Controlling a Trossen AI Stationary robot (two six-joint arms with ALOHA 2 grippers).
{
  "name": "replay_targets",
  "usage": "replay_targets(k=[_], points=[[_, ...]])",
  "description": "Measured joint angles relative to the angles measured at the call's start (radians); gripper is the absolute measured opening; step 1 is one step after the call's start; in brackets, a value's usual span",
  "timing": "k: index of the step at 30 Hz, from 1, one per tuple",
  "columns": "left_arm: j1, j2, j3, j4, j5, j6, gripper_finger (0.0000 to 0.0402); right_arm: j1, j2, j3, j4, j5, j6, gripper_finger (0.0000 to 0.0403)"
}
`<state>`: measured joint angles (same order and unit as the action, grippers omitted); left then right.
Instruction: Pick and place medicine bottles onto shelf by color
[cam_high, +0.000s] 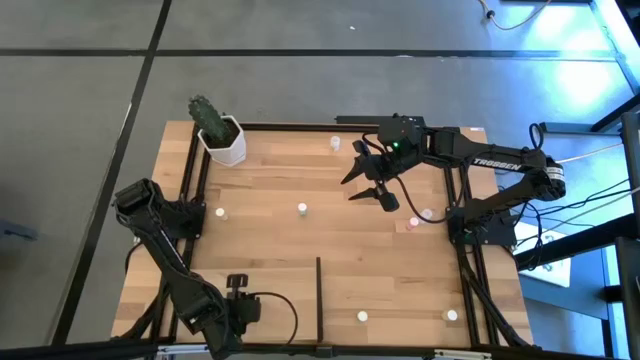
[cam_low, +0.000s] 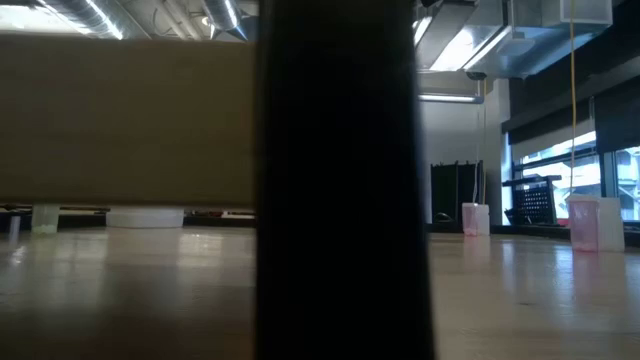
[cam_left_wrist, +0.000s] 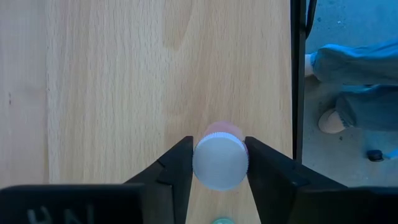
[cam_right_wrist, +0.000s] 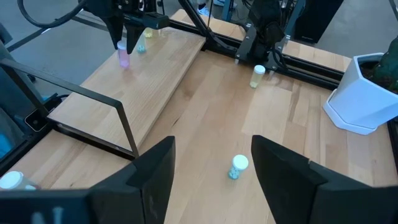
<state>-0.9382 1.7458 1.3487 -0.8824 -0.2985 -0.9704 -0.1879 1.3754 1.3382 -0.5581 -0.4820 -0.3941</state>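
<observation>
A pink medicine bottle (cam_left_wrist: 220, 163) with a round white cap stands upright between the fingers of my left gripper (cam_left_wrist: 220, 171), over the shelf (cam_high: 265, 295) at the table's near left. The right wrist view shows that bottle (cam_right_wrist: 124, 57) below the left gripper (cam_right_wrist: 127, 38), with a pale green bottle (cam_right_wrist: 142, 46) standing on the shelf (cam_right_wrist: 130, 93) next to it. My right gripper (cam_high: 375, 186) hangs open above the table's far middle, holding nothing. A bluish bottle (cam_right_wrist: 238, 166) stands on the table below it. My left gripper pinches the pink bottle's white cap (cam_left_wrist: 200, 163) by its two opposite sides between its two fingers. The fingers come from above, slanting steeply down. The bottle is upright below them; whether its base rests on the shelf I cannot tell.
Loose bottles stand about the table (cam_high: 302, 209), (cam_high: 221, 212), (cam_high: 335, 143), (cam_high: 363, 316), with pink ones (cam_high: 412, 224) at the right. A white cactus pot (cam_high: 224, 140) sits far left. A black upright divider (cam_high: 319, 285) edges the shelf. A person's legs (cam_left_wrist: 351, 81) show beyond the table edge.
</observation>
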Motion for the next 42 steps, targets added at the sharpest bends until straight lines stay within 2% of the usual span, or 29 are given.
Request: replay_targets(k=[16,23,30,42], points=[[0.0,0.012,0.0,0.016,0.001,-0.016,0.0186,0.0,0.0,0.0,0.0,0.0,0.0,0.0214],[0.0,0.01,0.041,-0.019,0.011,-0.022,0.0191,0.0,0.0,0.0,0.0,0.0,0.0,0.0214],[0.0,0.009,0.15,-0.183,0.007,-0.017,0.0192,0.0,0.0,0.0,0.0,0.0,0.0,0.0214],[0.007,0.008,0.339,-0.584,-0.136,-0.136,0.0192,0.0,0.0,0.0,0.0,0.0,0.0,0.0214]])
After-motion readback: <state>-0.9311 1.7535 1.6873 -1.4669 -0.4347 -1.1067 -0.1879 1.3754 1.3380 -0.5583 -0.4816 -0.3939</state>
